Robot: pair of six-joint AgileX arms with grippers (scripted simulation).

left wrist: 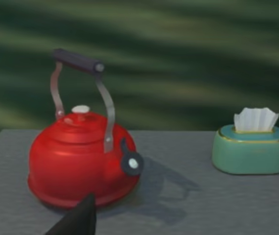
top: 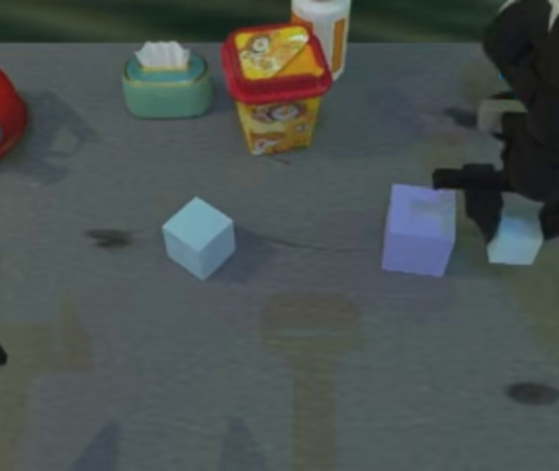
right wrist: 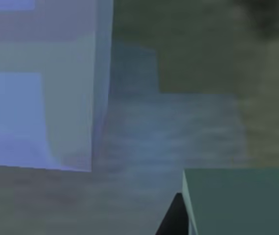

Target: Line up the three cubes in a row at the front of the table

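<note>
Pale teal cube (top: 513, 241) under right gripper (top: 518, 218)

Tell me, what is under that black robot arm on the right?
A small pale teal cube sits on the grey table under the right gripper, beside the large lavender-blue cube. The arm covers the cube's top, so how the jaws stand is hidden.

Black blocky right arm (top: 539, 128), white patch, matte black claw (top: 503, 211)

place: simulated home tabletop | cues: red kettle (left wrist: 81, 156), tissue box (top: 167, 83), grey table (top: 309, 392)
</note>
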